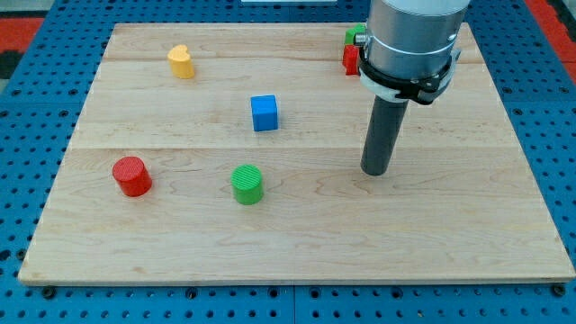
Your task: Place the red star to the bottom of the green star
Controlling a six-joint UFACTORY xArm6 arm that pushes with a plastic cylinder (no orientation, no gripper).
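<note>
The red star point(349, 59) and the green star point(354, 37) lie near the view's top, right of centre, both largely hidden behind the arm. The red one sits just below the green one, and they seem to touch. Their star shapes cannot be made out. My tip point(375, 170) rests on the board well below them, toward the view's bottom, apart from every block.
A yellow heart-like block point(182, 62) lies at the upper left. A blue cube point(265, 113) sits near the middle. A red cylinder point(132, 175) and a green cylinder point(247, 184) lie at the lower left. The wooden board point(297, 252) ends at blue pegboard.
</note>
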